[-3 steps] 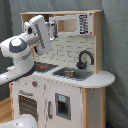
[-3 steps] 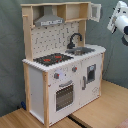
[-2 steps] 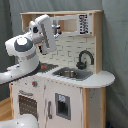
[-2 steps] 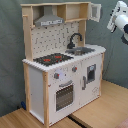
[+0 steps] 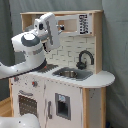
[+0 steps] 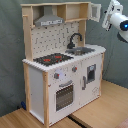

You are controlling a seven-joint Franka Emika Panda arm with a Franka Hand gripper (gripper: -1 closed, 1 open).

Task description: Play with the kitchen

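Observation:
The kitchen [image 5: 65, 95] [image 6: 60, 75] is a white and light-wood toy unit. It has a red-ringed black hob [image 6: 52, 59], an oven door [image 6: 64, 95], a grey sink [image 5: 70, 73] and a black faucet [image 5: 84, 57]. A tile-patterned back and a top shelf [image 6: 55, 10] rise behind the counter. My gripper [image 5: 55, 27] [image 6: 107, 17] hangs high, at the level of the top shelf. In the second exterior view it is just off the kitchen's upper right corner, apart from it.
A small cabinet door [image 6: 95, 10] stands open at the top shelf's right end, close to my arm. The kitchen rests on a wooden floor [image 6: 105, 110]. A grey curtain [image 5: 115, 45] hangs behind it.
My arm has swung toward the kitchen's top shelf: rightward in the first exterior view and slightly leftward in the second exterior view. The kitchen itself has not moved.

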